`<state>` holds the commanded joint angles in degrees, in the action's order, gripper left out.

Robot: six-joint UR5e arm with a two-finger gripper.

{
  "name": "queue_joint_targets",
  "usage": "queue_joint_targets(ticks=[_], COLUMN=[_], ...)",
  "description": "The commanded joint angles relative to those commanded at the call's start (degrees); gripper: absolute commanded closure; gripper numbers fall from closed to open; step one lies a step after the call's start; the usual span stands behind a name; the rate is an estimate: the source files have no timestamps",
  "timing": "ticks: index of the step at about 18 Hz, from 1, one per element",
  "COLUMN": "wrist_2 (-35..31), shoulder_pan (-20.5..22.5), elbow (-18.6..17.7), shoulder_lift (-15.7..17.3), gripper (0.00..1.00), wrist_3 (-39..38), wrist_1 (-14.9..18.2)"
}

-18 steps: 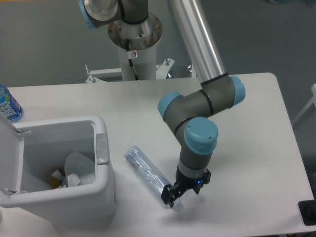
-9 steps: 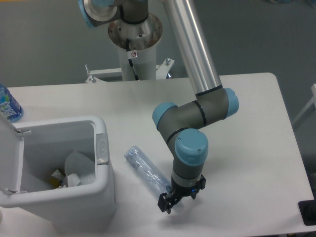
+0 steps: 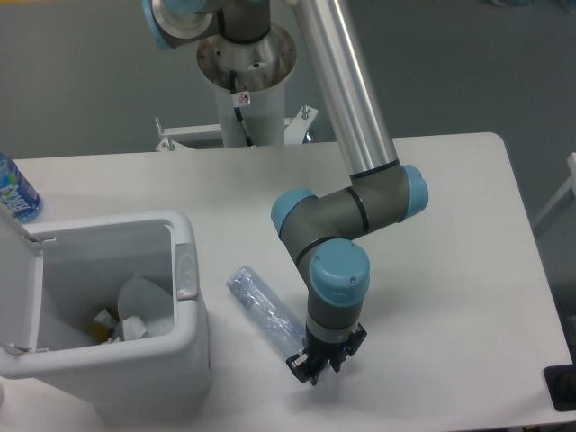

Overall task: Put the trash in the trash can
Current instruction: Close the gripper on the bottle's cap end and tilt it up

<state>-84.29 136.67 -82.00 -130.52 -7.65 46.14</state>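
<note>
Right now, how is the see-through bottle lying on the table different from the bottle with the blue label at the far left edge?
The crinkled clear bottle lies flat on the table, crushed and label-free; the blue-labelled bottle stands beyond the trash can, with a printed label. The crinkled bottle has the gripper at its near end; the trash can is near the labelled one, which is cut off by the picture's edge. Both are plastic bottles.

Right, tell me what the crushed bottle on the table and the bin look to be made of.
Crushed bottle: thin clear plastic with a bluish tint, glossy; its creased, crinkled walls suggest a soft, light film-like shell.

Bin: white plastic, probably moulded and rigid, with a smooth, slightly shiny finish, rounded corners and thick walls; the grey oval button on its rim looks plastic too.
</note>
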Motion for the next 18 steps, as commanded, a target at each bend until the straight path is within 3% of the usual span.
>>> queue_joint_targets(ticks=[8,15,18], wrist_2=[0.0,0.0,0.0], shoulder_pan=[0.1,0.6,1.7], elbow=[0.4,1.7,2.5], shoulder_lift=[1.7,4.6,5.6], gripper=[0.68,0.68,0.78], wrist_3=[0.6,4.4,6.2], wrist_1=[0.1,0.0,0.0])
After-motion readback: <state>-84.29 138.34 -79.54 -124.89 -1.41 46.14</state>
